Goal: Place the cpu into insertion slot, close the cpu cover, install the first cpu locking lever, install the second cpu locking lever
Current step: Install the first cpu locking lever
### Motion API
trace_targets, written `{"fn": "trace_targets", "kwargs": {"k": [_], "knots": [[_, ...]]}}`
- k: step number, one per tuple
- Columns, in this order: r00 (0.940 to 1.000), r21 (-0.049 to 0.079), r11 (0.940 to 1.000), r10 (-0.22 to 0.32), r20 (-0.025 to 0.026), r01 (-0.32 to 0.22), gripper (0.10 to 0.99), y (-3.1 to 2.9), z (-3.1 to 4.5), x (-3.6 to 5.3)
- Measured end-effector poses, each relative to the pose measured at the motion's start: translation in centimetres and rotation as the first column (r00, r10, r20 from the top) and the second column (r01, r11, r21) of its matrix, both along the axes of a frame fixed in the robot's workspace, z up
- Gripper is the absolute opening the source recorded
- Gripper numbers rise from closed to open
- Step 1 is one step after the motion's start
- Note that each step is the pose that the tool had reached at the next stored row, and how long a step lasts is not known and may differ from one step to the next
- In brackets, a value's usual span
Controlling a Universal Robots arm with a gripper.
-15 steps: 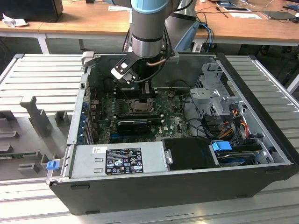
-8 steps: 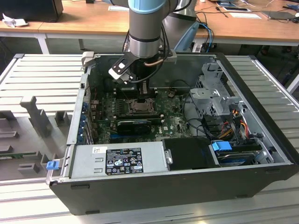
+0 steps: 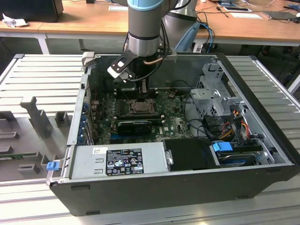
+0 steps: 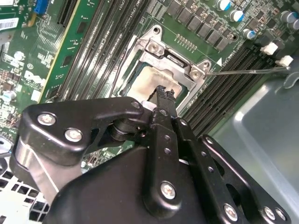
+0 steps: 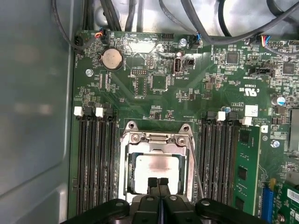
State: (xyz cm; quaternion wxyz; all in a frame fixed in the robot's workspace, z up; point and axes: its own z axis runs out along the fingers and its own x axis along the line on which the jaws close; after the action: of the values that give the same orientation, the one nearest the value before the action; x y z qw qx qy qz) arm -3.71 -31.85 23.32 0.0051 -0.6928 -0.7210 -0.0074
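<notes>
I have the fingers (image 5: 153,184) pinched together on nothing, tips low at the edge of the chip (image 5: 156,168), seated in its socket (image 5: 131,161) under the flat-lying cover (image 5: 156,138), apparently to press down.

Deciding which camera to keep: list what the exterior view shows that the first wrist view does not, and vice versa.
Exterior view: the arm, the case's power supply and drive cage. First wrist view: the coin cell and the thin lever rod beside the cpu cover. Both: the green board, the cpu framed by its cover, and the shut tool over it.
</notes>
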Motion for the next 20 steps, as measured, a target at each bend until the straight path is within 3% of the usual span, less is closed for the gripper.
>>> {"fn": "trace_targets", "kwargs": {"k": [6, 8, 12, 17, 20], "knots": [[1.0, 0.0, 1.0, 0.0, -0.0001, 0.0, 0.106, 0.0, 2.1, 0.0], [1.0, 0.0, 1.0, 0.0, 0.0, 0.0, 0.106, 0.0, 3.22, 0.0], [0.9981, 0.0, 0.9981, 0.062, 0.0, -0.062, 0.106, 0.0, 3.26, 0.0], [0.9843, 0.0, 0.9843, 0.177, -0.0001, -0.177, 0.106, 0.0, 3.2, 0.0], [0.9701, 0.0, 0.9701, 0.243, 0.0, -0.243, 0.106, 0.0, 3.19, 0.0]]}}
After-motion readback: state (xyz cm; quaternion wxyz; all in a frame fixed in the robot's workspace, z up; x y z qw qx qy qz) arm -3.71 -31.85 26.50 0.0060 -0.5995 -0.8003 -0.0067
